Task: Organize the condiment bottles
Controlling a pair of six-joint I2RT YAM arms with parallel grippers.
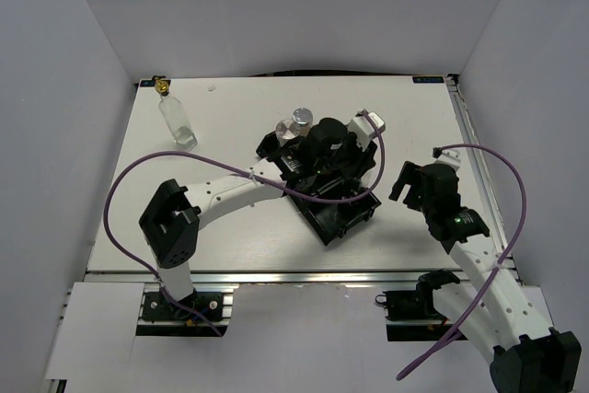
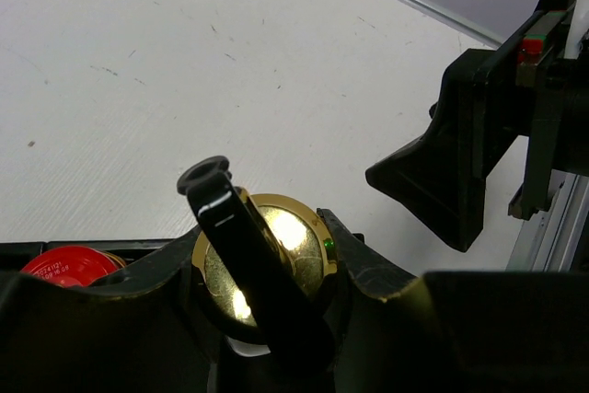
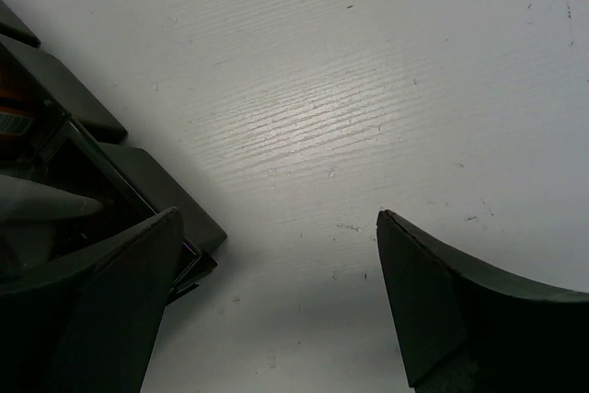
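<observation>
Left gripper [image 2: 267, 269]: clamped on gold-spouted bottle [image 2: 299, 241]. Right gripper [image 3: 278, 218]: jaws wide apart, empty, above worktop [image 3: 368, 89].

top external: high behind bases, looks down on whole counter [image 1: 230, 126] | left wrist: close above gold-spouted bottle [image 2: 299, 244] | right wrist: low over counter | all share tray [image 1: 346, 222]

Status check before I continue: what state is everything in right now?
left gripper: fingers shut on gold-capped bottle
right gripper: open, empty
second glass bottle: loose on table, far left
red-capped jar: capped, beside held bottle
silver-capped shaker: capped, by black tray
</observation>
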